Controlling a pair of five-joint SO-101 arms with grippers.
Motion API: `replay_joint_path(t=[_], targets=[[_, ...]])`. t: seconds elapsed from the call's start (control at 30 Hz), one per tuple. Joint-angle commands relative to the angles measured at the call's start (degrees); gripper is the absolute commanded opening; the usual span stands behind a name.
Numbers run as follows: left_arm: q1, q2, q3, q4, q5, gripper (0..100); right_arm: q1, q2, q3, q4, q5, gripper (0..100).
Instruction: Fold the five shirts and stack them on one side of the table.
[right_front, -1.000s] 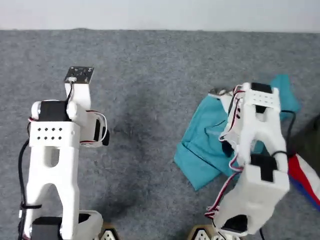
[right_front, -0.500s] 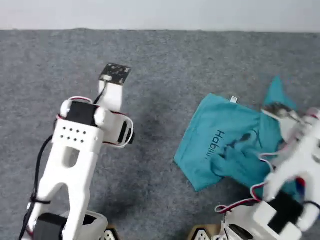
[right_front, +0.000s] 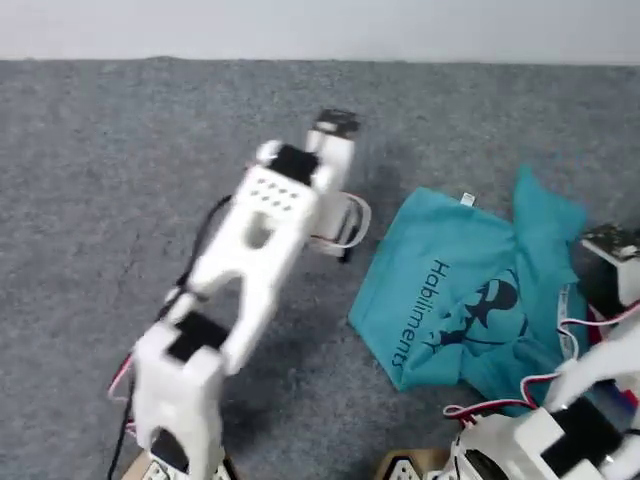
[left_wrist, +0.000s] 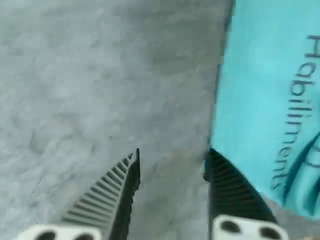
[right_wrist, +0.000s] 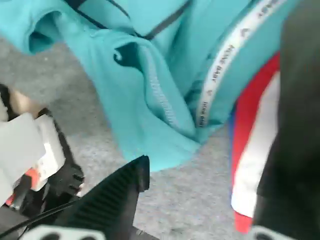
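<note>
A teal shirt (right_front: 465, 290) with dark print lies partly spread on the grey carpeted table, right of centre, its far sleeve bunched up. My left arm (right_front: 265, 205) stretches across to the shirt's left edge. In the left wrist view my left gripper (left_wrist: 172, 162) is open just above the carpet, one fingertip (left_wrist: 212, 162) at the edge of the teal shirt (left_wrist: 270, 85). My right arm (right_front: 585, 425) is at the near right corner. My right gripper (right_wrist: 205, 175) hangs open over the teal shirt's crumpled hem (right_wrist: 150, 110) and a red, white and blue shirt (right_wrist: 250, 165), holding nothing.
Bare grey carpet (right_front: 130, 170) covers the left half and the far side of the table. A white wall runs along the far edge (right_front: 320, 30). Something dark (right_front: 600, 290) lies at the right edge beside the teal shirt.
My left arm has swung from the far left across to the teal shirt's left edge. My right arm has pulled back off the shirt toward the near right, uncovering its print.
</note>
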Motion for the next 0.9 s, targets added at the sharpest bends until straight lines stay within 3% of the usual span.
replay_joint_path(t=[0.0,0.3,0.6,0.77,0.87], targets=[[4.75,16.88,-22.64,5.10,0.88,27,-0.13,-2.51,-3.52,2.24,-0.88,41.6],[6.33,33.85,-39.08,4.66,1.05,27,-1.36,-5.93,-3.16,2.15,-0.88,41.6],[6.42,46.24,-54.64,4.84,0.88,10,-3.38,-6.37,4.40,1.80,-0.88,41.6],[6.68,46.33,-55.16,4.92,0.79,1,-3.12,-6.37,5.89,1.80,-0.88,41.6],[6.51,46.33,-55.16,4.92,0.79,1,-3.12,-6.46,5.63,1.89,-0.88,41.6]])
